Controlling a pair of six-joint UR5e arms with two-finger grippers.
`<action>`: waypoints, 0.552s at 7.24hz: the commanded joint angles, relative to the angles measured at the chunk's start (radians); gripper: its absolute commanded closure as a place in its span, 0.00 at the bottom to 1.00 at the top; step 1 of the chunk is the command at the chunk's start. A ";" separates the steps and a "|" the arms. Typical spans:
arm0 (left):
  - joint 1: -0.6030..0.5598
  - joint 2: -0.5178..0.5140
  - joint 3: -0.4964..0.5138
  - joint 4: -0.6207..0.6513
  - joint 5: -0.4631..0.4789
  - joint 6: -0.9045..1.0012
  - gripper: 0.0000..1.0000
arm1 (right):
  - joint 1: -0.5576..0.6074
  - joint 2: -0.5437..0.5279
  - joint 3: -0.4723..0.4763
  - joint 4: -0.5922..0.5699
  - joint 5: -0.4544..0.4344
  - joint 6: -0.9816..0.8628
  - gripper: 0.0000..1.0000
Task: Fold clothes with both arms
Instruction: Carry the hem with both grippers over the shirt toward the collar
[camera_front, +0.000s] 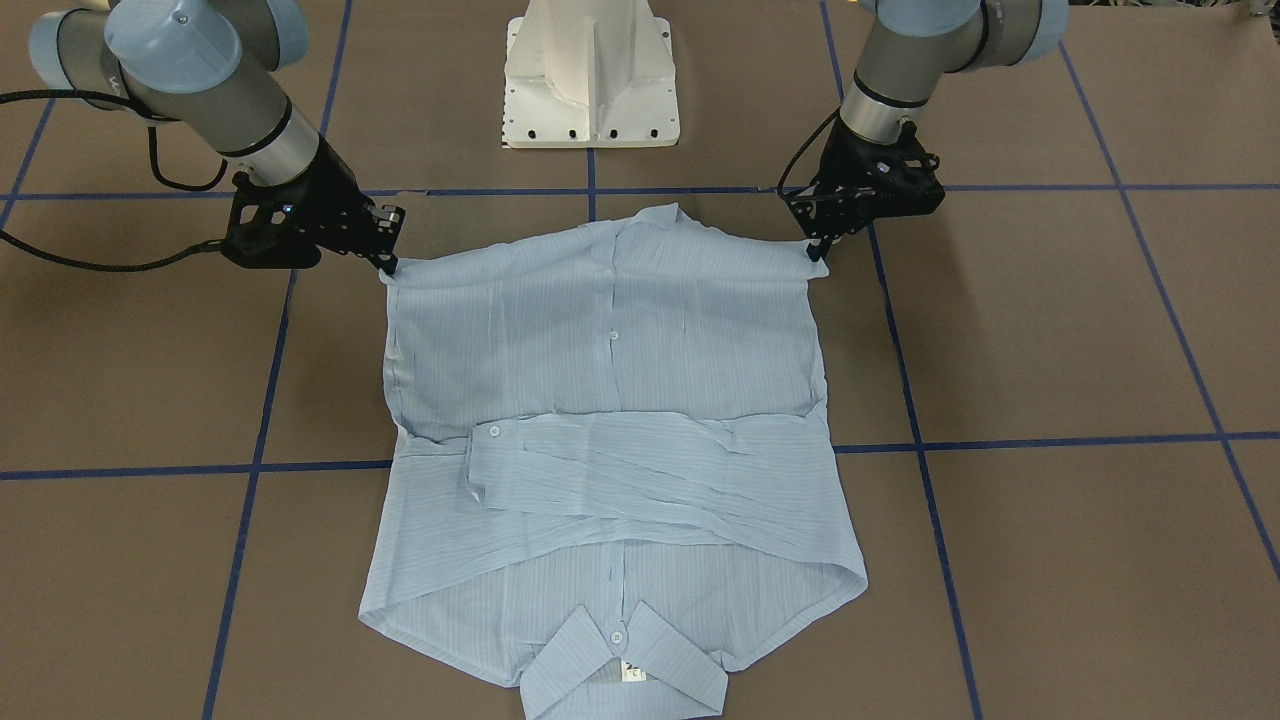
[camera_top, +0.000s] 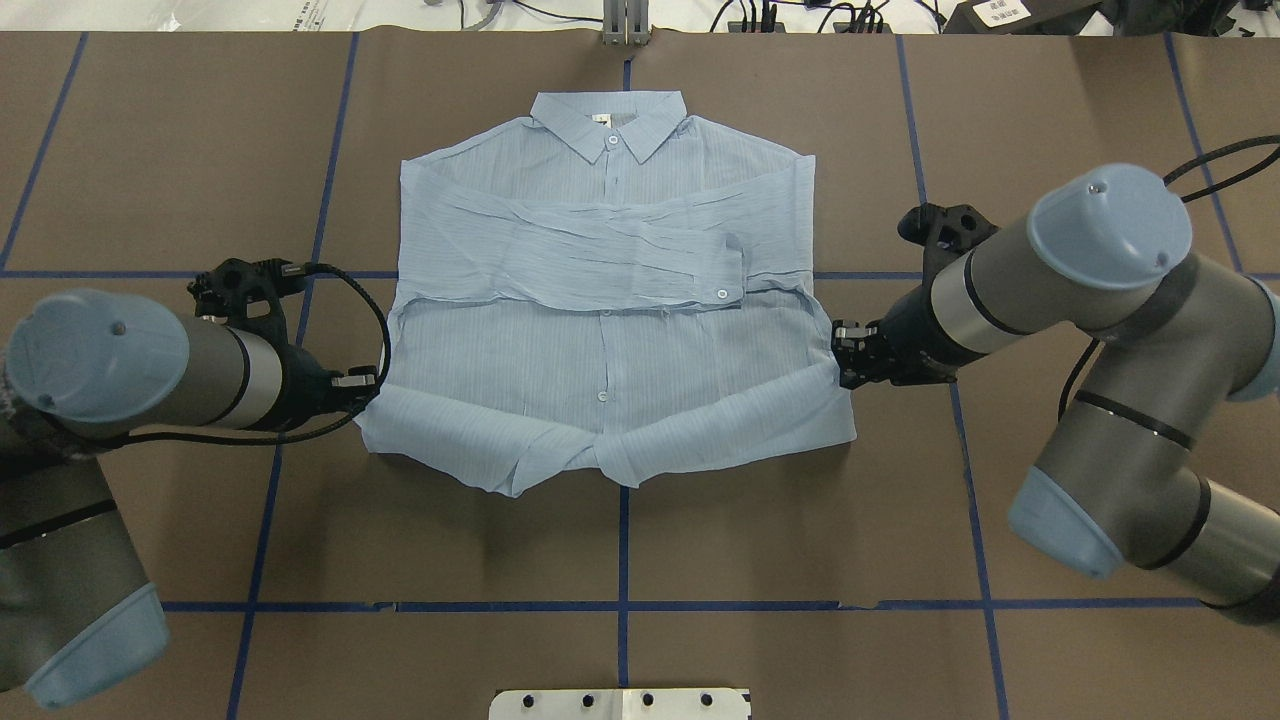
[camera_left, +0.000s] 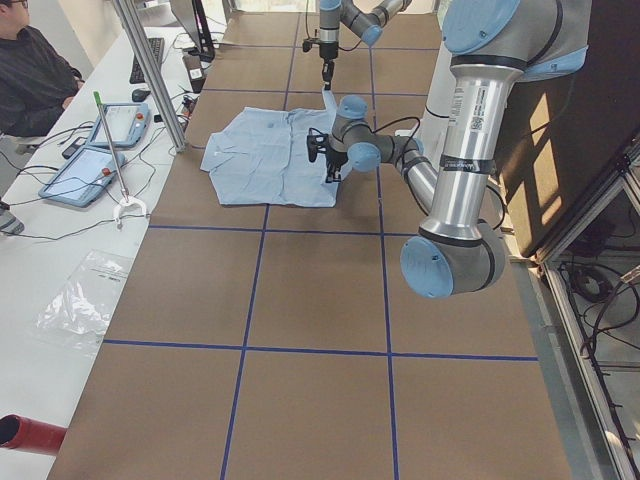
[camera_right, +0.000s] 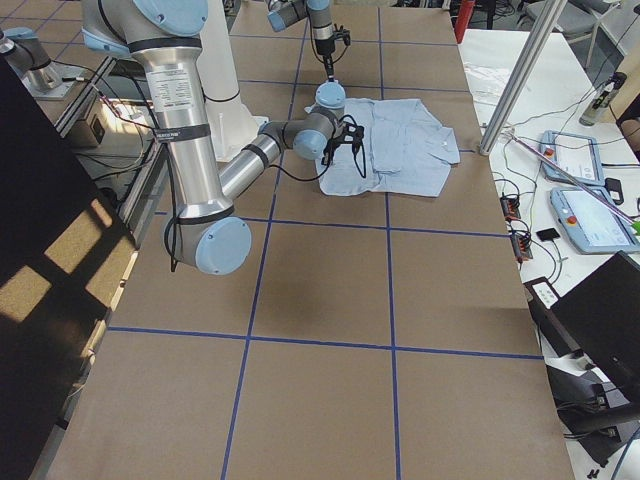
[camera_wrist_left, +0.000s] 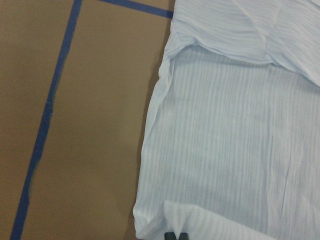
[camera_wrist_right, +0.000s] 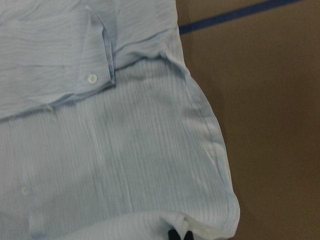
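Brown table (camera_top: 620, 540) w/ blue tape lines (camera_top: 622, 570). We saw the shirt (camera_top: 600, 330) flat at centre, collar (camera_top: 608, 125) at 12 o'clock in overhead view. Left gripper (camera_top: 365, 385) at 9, right gripper (camera_top: 840, 365) at 3, each pinched tight on a rolled hem corner. Neck label (camera_front: 633, 671) txt too small to read.

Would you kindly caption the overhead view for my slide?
Left pincer and right pincer pinch the shirt hem corners, sleeves folded across.
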 joint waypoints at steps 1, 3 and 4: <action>-0.077 -0.094 0.087 -0.020 -0.031 0.032 1.00 | 0.119 0.112 -0.114 0.000 0.038 0.001 1.00; -0.127 -0.174 0.167 -0.020 -0.045 0.038 1.00 | 0.188 0.198 -0.226 0.003 0.054 -0.002 1.00; -0.166 -0.188 0.173 -0.020 -0.047 0.069 1.00 | 0.216 0.233 -0.268 0.005 0.054 -0.001 1.00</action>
